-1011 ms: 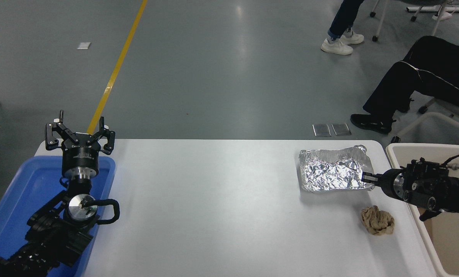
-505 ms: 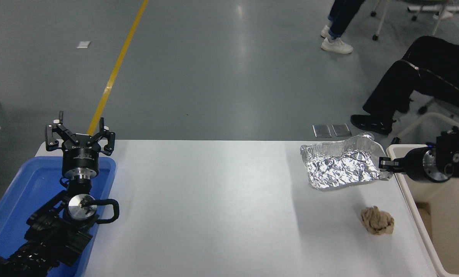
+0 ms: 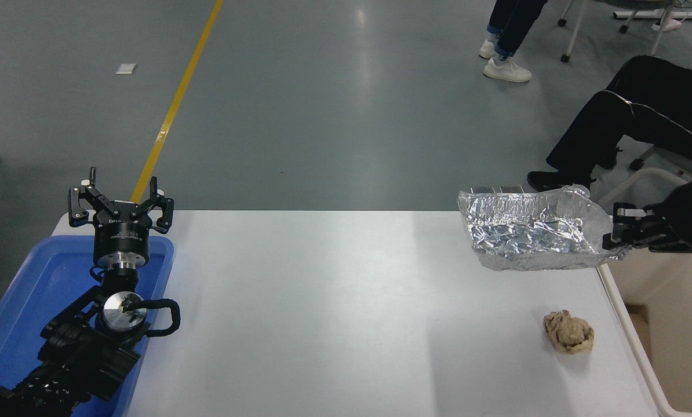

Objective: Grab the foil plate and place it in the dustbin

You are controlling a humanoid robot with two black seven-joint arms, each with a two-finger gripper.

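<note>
Above table (image 3: 323, 318), right tool (image 3: 612, 234) grips sideways-lying foil plate (image 3: 525, 237).

The dustbin (image 3: 665, 324) runs off the frame's right and bottom edges, so only its rim and part of its inside show at the lower right. The right tool (image 3: 612, 234) meets the foil plate (image 3: 531, 240) at the plate's right rim, the arm behind it cut by the right edge. Two people (image 3: 630, 124) at the upper right show legs only.
</note>
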